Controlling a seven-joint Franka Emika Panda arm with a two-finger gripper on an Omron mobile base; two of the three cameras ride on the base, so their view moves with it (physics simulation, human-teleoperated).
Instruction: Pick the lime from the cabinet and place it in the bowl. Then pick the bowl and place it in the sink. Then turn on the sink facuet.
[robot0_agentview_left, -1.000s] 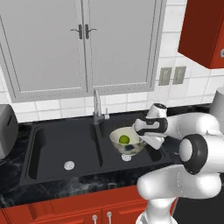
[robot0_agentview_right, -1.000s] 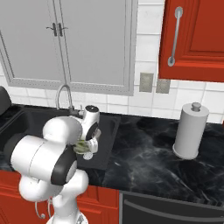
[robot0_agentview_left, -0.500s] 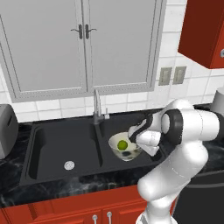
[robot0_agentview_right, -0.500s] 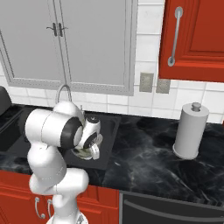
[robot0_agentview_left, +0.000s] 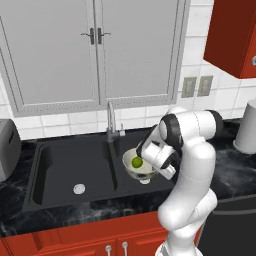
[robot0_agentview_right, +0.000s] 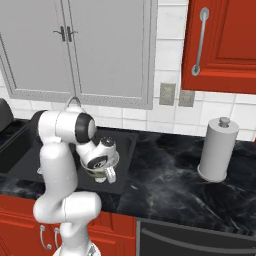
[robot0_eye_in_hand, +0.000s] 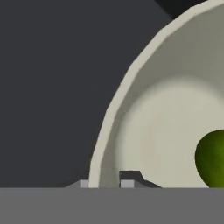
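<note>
- No brand, label or writing can be read on anything here.
- The gripper (robot0_eye_in_hand: 108, 183) has its fingers pinched narrow on the rim of the bowl (robot0_agentview_left: 131, 167), one tip inside the wall and one outside, seen in the hand view.
- The lime (robot0_agentview_left: 136, 161) lies inside the bowl; in the hand view it is cut off at the right edge.
- The bowl is in the right basin of the sink (robot0_agentview_left: 60, 165), low over its floor, with the arm covering its right side; whether its base touches the floor is hard to tell.
- In the right base view the bowl (robot0_agentview_right: 98, 172) is mostly hidden behind the wrist.
- The sink faucet (robot0_agentview_left: 111, 125) stands upright behind the divider between the basins.
- The red cabinet (robot0_agentview_left: 232, 40) is cut off at the upper right.
- Since half a second ago the elbow has risen higher, and the bowl sits at about the same height in the basin.
</note>
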